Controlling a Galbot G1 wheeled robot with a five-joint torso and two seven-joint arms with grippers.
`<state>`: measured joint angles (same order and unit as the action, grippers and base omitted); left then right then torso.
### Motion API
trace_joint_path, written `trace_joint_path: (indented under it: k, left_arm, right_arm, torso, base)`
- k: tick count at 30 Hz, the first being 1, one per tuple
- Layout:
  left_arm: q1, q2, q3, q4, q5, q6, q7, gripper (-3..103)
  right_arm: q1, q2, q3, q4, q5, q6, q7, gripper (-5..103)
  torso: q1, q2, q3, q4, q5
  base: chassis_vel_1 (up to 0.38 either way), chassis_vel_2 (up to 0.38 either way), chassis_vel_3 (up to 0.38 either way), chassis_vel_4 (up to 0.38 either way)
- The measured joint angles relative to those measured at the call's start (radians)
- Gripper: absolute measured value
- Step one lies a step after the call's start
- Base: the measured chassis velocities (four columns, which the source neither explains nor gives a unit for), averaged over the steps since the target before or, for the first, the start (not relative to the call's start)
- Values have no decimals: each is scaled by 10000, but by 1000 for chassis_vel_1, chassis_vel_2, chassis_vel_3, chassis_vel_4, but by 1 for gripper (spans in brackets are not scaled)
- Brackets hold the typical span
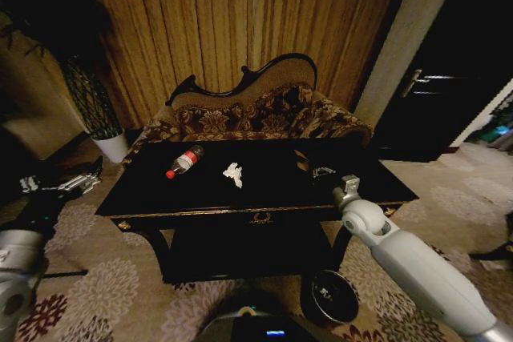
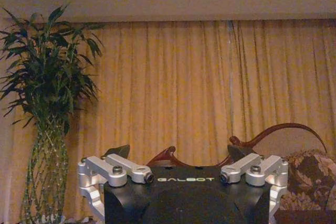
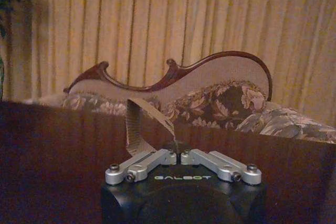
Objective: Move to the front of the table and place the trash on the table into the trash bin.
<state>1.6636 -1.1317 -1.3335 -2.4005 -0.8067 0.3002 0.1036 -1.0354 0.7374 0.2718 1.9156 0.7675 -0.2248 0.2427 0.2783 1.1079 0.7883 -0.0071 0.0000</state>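
The glossy black table stands right in front of me. On it lie a clear bottle with a red label and a crumpled white paper. My right gripper is low over the table's right part, shut on a small tan strip wrapper that sticks up from its fingertips. The same wrapper shows just beyond the gripper. My left gripper hangs open off the table's left end, holding nothing. The round dark trash bin sits on the floor by the table's front right leg.
A carved floral sofa stands close behind the table, in front of curtains. A tall plant in a white pot is at the back left. A dark door is at the right. Patterned carpet covers the floor.
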Motion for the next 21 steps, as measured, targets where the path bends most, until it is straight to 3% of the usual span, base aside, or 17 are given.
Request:
trace_joint_path:
  k: [10, 21]
  left_arm:
    - [-325, -30, 319, 188, 13, 10, -11, 100]
    - [-285, 117, 44, 720, -441, -117, -7, 100]
  right_arm:
    - [-885, -176, 1360, 388, 665, 408, 738, 0]
    - [-1864, -109, 3066, 377, 448, 609, 839, 0]
  torso:
    - [0, 0, 0, -2, 0]
    - [0, 0, 0, -1, 0]
  base:
    - [0, 0, 0, 0]
    - [0, 0, 0, 0]
